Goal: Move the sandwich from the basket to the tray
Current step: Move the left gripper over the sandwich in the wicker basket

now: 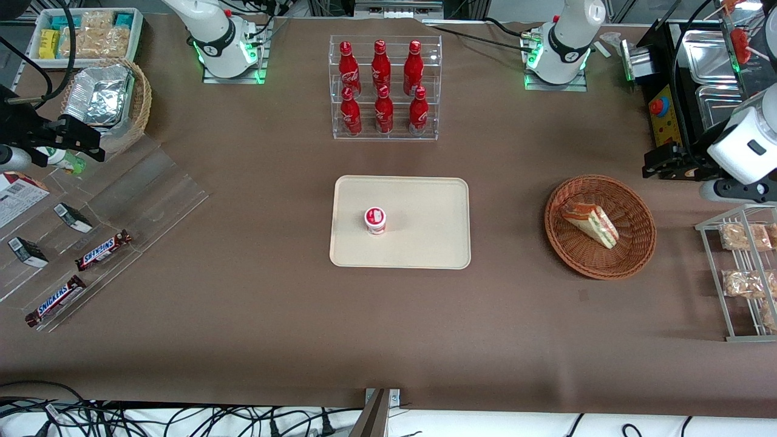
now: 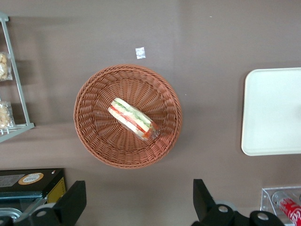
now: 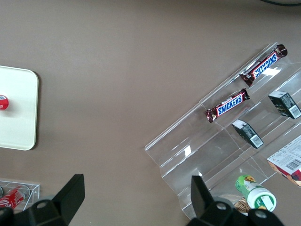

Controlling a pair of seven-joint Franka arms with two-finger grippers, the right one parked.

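The sandwich (image 2: 132,118) lay wrapped in the round woven basket (image 2: 96,136), resting flat on the bottom, its red, green and white filling layers showing along one long edge. The basket sat on the brown worktop (image 1: 255,285) toward the working arm's end, well apart from the cream tray (image 1: 425,206). On that tray stood a small white cup with a red lid (image 1: 375,220), nearer the middle than either short side. The pincer (image 2: 138,207) hung above the basket, with its two dark fingers (image 2: 73,200) spread wide and nothing between them. A wire rack holding bags of brown snacks (image 1: 743,237) stood near the basket, at the worktop's edge. Farther from the front camera than the tray, a clear stand held six red bottles (image 1: 382,88) in two rows.
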